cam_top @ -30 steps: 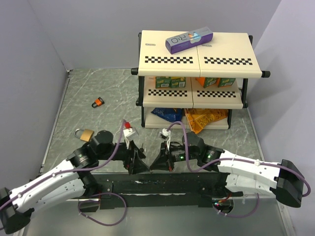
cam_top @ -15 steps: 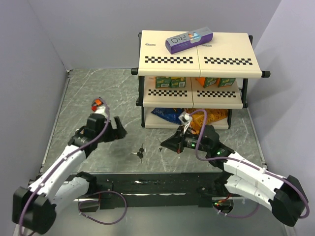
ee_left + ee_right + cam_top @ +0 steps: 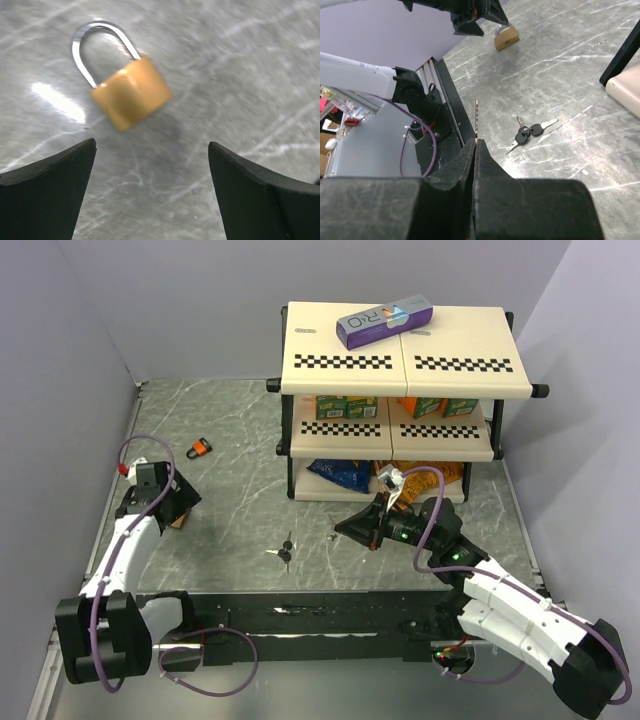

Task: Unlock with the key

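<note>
My left gripper [image 3: 151,146] is spread wide above the smooth brass padlock [image 3: 131,95] with its curved steel shackle. My right gripper [image 3: 475,144], well off that padlock, pinches a thin silver key [image 3: 476,120].

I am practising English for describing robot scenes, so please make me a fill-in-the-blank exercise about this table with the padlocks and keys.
1. The left claw is wide ___ above the brass padlock.
2. A thin silver key sticks out of the ___ right claw.
3. The bunch of keys on the table has ___ heads.
4. The purple box lies on the ___ shelf.
Missing words: open; shut; black; top.
</note>
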`<control>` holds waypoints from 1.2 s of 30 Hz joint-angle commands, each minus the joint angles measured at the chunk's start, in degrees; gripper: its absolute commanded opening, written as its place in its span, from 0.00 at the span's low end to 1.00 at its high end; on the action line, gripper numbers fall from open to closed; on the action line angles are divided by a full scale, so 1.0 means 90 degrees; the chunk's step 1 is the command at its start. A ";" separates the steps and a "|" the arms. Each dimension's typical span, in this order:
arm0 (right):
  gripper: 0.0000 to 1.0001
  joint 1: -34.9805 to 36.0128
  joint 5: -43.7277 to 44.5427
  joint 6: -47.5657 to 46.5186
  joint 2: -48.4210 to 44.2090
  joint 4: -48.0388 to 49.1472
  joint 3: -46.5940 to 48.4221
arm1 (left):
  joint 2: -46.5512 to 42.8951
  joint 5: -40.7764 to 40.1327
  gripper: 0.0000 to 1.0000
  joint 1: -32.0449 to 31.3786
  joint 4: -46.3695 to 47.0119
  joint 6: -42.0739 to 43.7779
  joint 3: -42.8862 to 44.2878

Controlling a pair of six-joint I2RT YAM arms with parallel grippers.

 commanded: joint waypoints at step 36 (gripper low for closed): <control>0.00 -0.0467 -0.0640 0.0230 -0.0188 0.0360 -0.0256 | 0.3580 0.0605 0.90 0.0288 0.1177 0.0824 0.1547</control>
